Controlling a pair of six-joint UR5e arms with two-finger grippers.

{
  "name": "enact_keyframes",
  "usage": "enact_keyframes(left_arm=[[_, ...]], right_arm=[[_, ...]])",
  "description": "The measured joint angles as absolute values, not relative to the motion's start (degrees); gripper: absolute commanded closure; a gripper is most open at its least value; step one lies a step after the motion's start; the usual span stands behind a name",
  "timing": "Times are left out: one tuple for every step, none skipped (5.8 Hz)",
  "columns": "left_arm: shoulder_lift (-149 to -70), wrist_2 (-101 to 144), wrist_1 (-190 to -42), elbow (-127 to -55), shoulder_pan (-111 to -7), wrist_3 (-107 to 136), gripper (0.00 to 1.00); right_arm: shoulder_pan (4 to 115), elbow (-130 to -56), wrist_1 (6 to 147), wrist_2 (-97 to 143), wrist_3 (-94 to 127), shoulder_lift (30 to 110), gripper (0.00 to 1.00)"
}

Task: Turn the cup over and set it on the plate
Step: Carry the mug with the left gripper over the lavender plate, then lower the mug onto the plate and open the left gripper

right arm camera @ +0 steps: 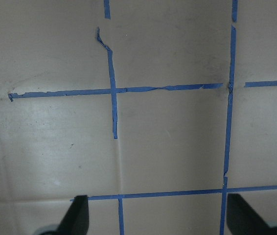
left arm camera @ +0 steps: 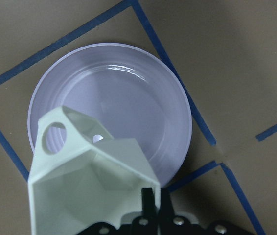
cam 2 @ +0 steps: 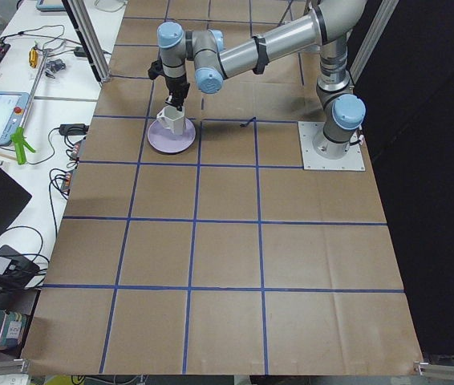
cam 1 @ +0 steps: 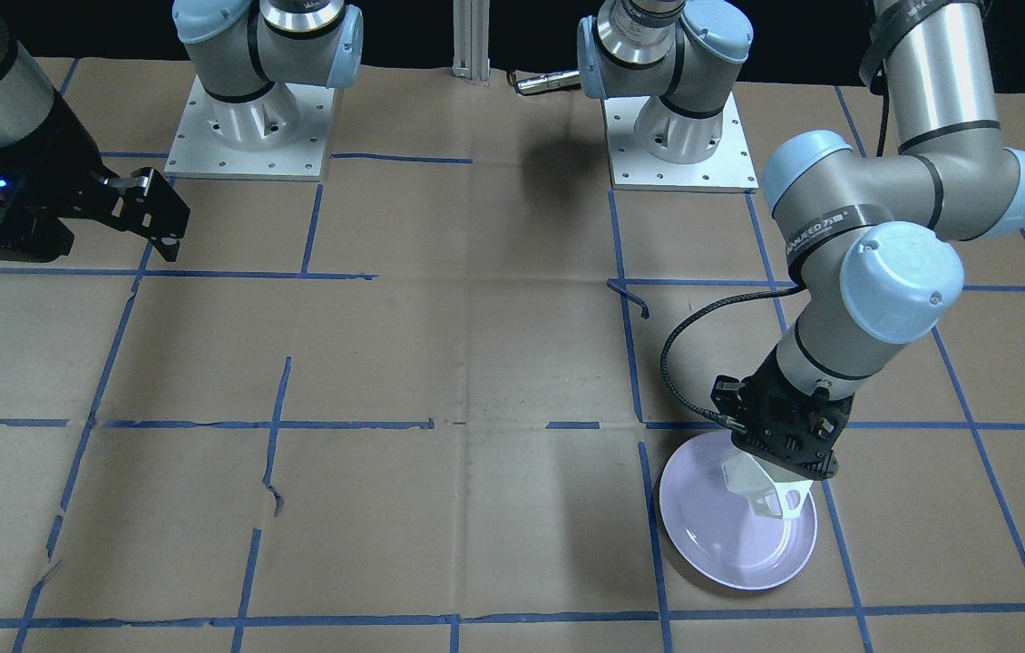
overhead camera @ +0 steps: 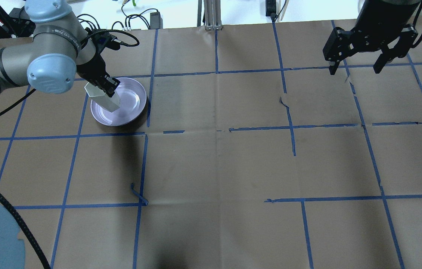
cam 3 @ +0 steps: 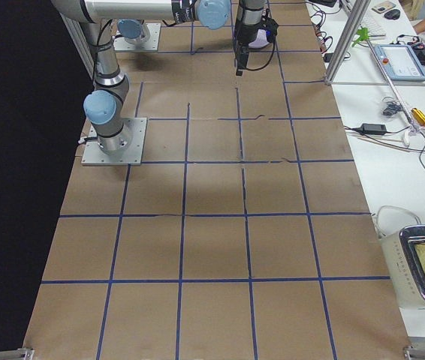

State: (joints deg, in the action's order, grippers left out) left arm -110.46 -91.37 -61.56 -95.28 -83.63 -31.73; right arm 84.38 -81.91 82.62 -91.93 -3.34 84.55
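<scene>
Over the lavender plate (left arm camera: 128, 93), the white faceted cup (left arm camera: 89, 191) hangs tilted with its mouth up. I cannot tell whether its base touches the plate. The left gripper (overhead camera: 107, 86) is clenched on the cup's rim wall. The right gripper (overhead camera: 355, 68) hangs released, well apart, above the blue-taped paper table (overhead camera: 218, 168).
</scene>
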Motion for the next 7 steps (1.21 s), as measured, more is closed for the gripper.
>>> enact_keyframes(left_arm=[[-110.6, -91.8, -58.2, -97.5, -84.0, -30.1, 0.99], [-110.8, -91.8, -56.6, -98.7, -84.1, -29.6, 0.96], [-111.4, -91.8, -56.0, -99.3, -84.2, -29.5, 0.39], [-112.0, -91.9, -55.5, -99.5, -84.2, -29.5, 0.02], [-112.1, -92.0, -55.4, -99.2, -84.2, -29.7, 0.01], [-111.4, -92.1, -55.9, -98.7, -84.2, -29.8, 0.01], [-109.9, -92.0, -57.5, -98.0, -84.4, -29.7, 0.01]], right_arm=[[84.4, -81.9, 82.6, -91.9, -3.3, 84.6, 0.0], [84.4, -81.9, 82.6, -91.9, -3.3, 84.6, 0.0], [84.4, -81.9, 82.6, -91.9, -3.3, 84.6, 0.0], [84.4, -81.9, 82.6, -91.9, -3.3, 84.6, 0.0], [84.4, -81.9, 82.6, -91.9, -3.3, 84.6, 0.0], [84.4, -81.9, 82.6, -91.9, -3.3, 84.5, 0.0], [84.4, -81.9, 82.6, -91.9, -3.3, 84.5, 0.0]])
